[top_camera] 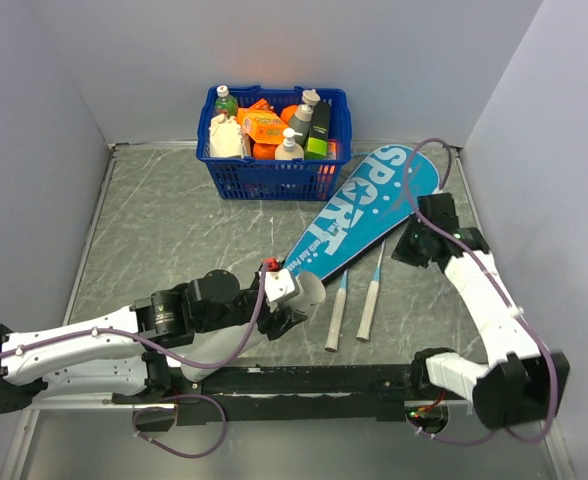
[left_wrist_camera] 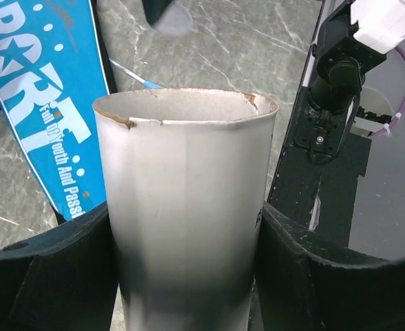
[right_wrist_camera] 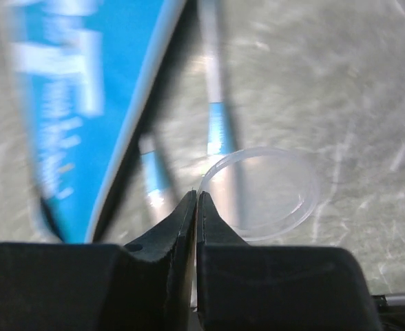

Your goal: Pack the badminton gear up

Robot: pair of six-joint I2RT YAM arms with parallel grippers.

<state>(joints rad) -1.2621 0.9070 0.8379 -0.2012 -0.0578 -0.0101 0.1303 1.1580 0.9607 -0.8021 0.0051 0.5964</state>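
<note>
My left gripper is shut on the long white tube. It holds the tube just left of the racket handles, its open, slightly torn end pointing away from the wrist. My right gripper is shut on the rim of a clear round lid, above the table beside the teal "SPORT" case. Two rackets lie with their white handles sticking out below the case's narrow end. Their heads are hidden. No shuttlecock is in view.
A blue plastic basket of bottles and orange packs stands at the back, just left of the case. Grey walls close the table on three sides. The black rail with the arm bases runs along the near edge.
</note>
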